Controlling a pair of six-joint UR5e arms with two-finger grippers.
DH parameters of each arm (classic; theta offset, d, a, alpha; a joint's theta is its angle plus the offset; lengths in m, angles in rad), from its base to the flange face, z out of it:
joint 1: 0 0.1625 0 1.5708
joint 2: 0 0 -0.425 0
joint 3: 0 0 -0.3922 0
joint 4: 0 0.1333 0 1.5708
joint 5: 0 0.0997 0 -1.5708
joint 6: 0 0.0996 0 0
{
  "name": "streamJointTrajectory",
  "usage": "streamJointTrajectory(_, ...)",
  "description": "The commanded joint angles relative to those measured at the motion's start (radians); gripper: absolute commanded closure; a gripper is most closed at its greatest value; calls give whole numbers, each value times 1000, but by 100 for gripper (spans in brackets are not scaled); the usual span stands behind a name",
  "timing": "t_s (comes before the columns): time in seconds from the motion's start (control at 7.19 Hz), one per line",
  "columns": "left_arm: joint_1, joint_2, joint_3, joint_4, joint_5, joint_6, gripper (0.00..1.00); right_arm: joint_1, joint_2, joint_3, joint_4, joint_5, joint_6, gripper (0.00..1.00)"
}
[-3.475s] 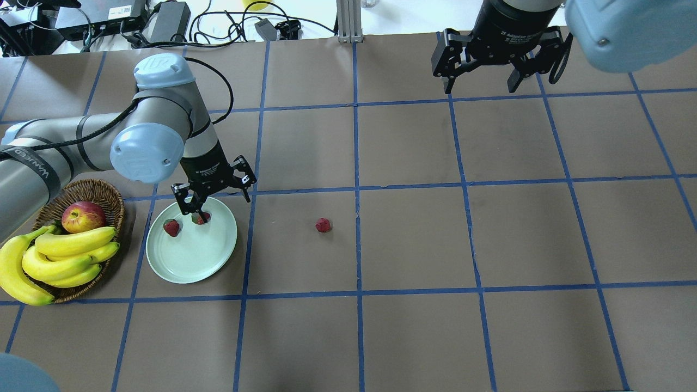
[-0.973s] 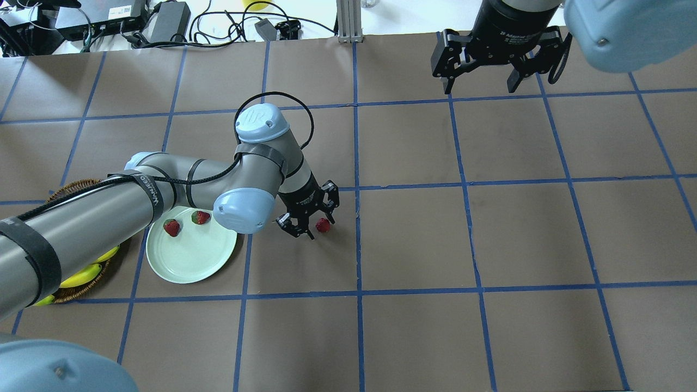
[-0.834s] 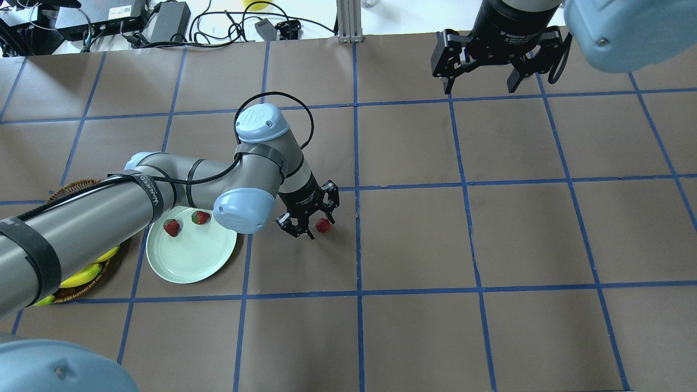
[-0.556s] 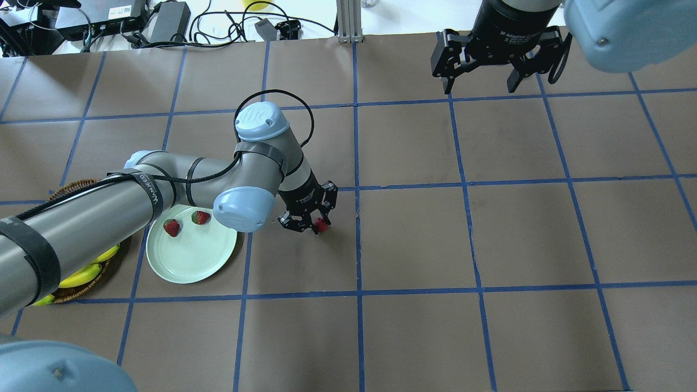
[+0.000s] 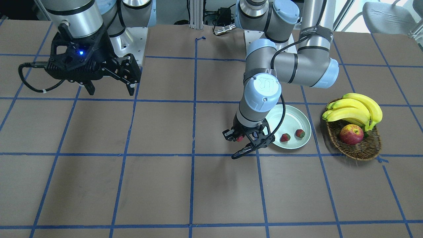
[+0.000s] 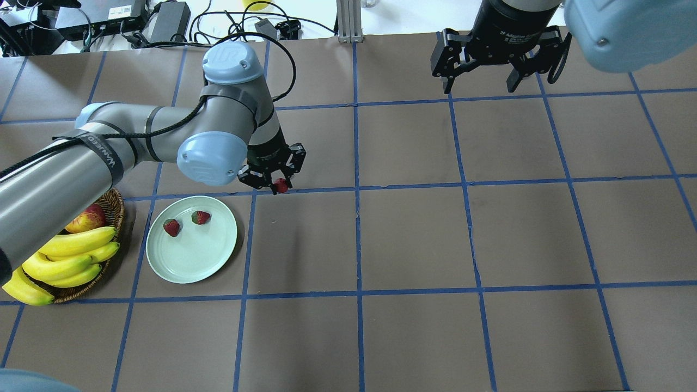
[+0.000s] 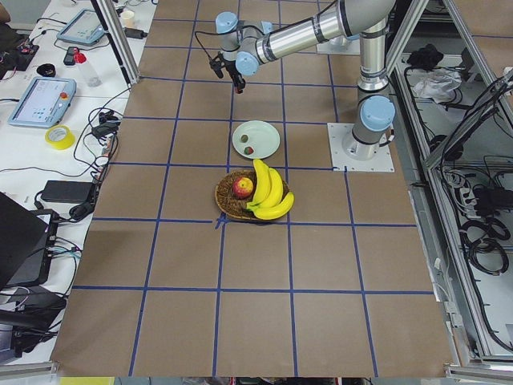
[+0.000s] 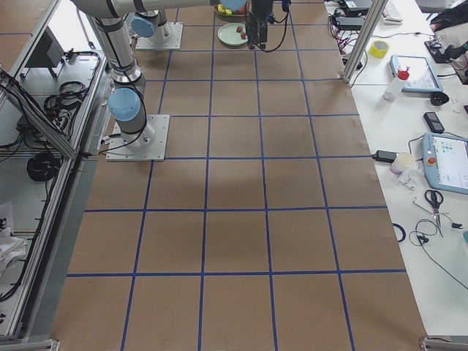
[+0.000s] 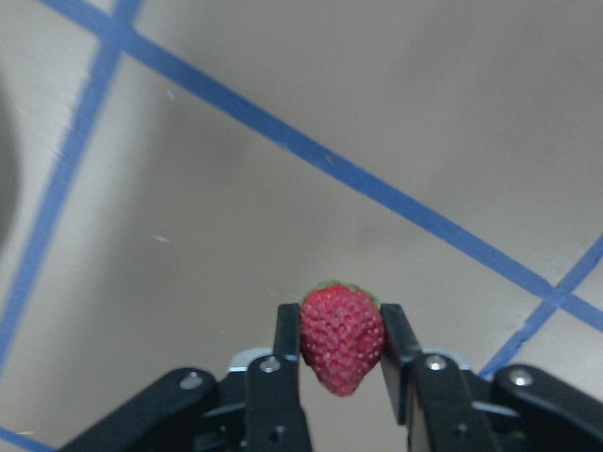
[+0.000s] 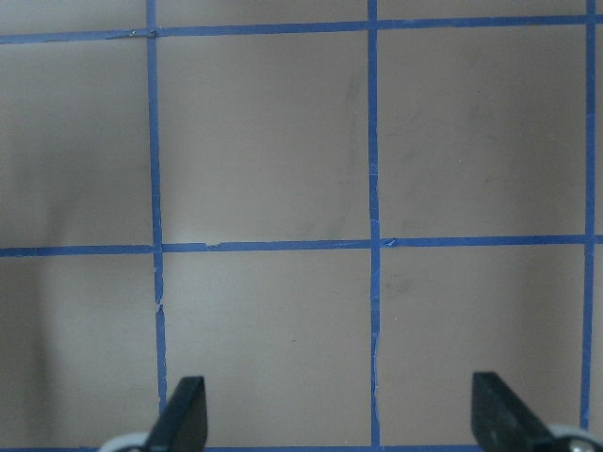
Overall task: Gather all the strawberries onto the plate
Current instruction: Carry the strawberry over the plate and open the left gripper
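Where the left pincer [image 6: 274, 184] hangs above the brown counter [image 6: 414, 234], its two fingers are drawn in narrowly on one strawberry [image 9: 341, 341], whose green top points away from the wrist camera. This gripped fruit is clear of the counter, near the mint-green plate [image 6: 196, 264] but not on it. A second strawberry [image 6: 172, 227] and a third strawberry [image 6: 200, 217] lie close together, not touching, on the plate. The right pincer [image 6: 482, 81] hangs well apart, its fingers spread wide, gripping nothing.

A brown wicker basket [image 5: 362, 150] holds yellow bananas [image 5: 355, 110] and a red-yellow apple [image 5: 351, 135], on the brown table [image 5: 99, 188] with blue tape lines.
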Motion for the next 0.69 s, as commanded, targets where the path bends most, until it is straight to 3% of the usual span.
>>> streamJointTrajectory(0.0, 117, 7, -23, -108, 32, 179, 100, -1, 0, 0, -3, 0, -2, 0)
streamJointTrajectory(0.14, 143, 1, -97, -87, 116, 226, 100, -1, 0, 0, -1, -3, -3, 0)
streamJointTrajectory(0.56, 257, 13, -123, -46, 144, 383, 100, -1, 0, 0, -1, 0, -2, 0)
